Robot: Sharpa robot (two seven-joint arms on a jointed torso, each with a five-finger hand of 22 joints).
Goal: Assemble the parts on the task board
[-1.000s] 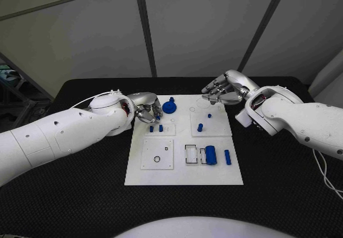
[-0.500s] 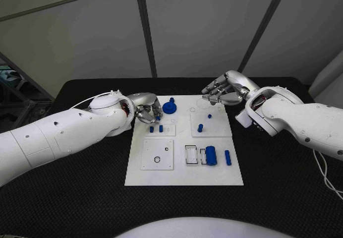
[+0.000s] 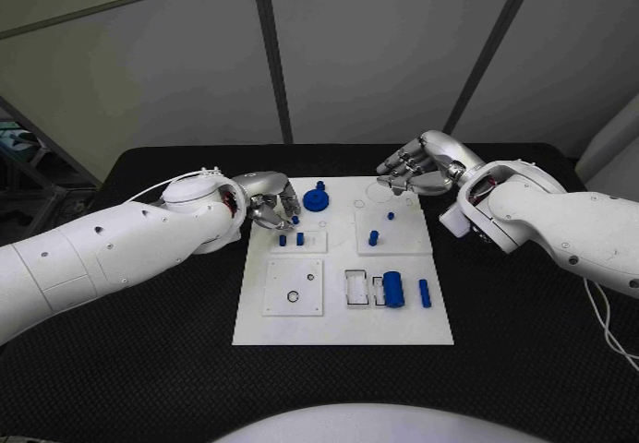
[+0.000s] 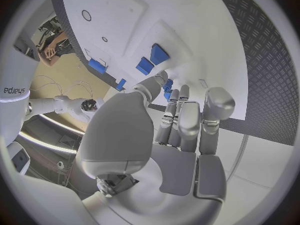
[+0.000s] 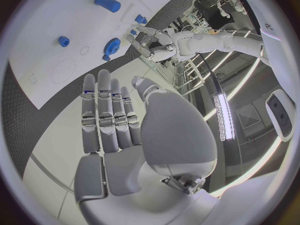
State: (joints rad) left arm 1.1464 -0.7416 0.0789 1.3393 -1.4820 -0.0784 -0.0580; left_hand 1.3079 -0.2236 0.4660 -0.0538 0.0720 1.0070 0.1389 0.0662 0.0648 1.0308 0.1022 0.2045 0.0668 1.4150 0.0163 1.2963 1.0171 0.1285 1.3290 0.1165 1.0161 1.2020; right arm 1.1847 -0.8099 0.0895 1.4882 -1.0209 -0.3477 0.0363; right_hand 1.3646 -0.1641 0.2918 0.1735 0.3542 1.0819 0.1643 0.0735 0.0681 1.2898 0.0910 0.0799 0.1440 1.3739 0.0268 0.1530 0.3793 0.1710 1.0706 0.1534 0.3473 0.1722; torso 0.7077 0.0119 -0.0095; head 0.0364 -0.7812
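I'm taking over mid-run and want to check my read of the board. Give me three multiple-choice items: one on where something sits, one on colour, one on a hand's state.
1. Where does the blue gear lie on the task board?
A. near the far edge, beside the left hand
B. at the near right corner
C. off the board, on the black table

2. What colour is the large cylinder lying near the board's right side?
A. grey
B. blue
C. white

3. What is the right hand holding?
A. the gear
B. a peg
C. nothing

Answers:
1. A: the head view shows the gear at the board's far part, close to the left hand.
2. B: it is plainly blue against the white plate.
3. C: the right wrist view shows its fingers straight, with nothing between them.
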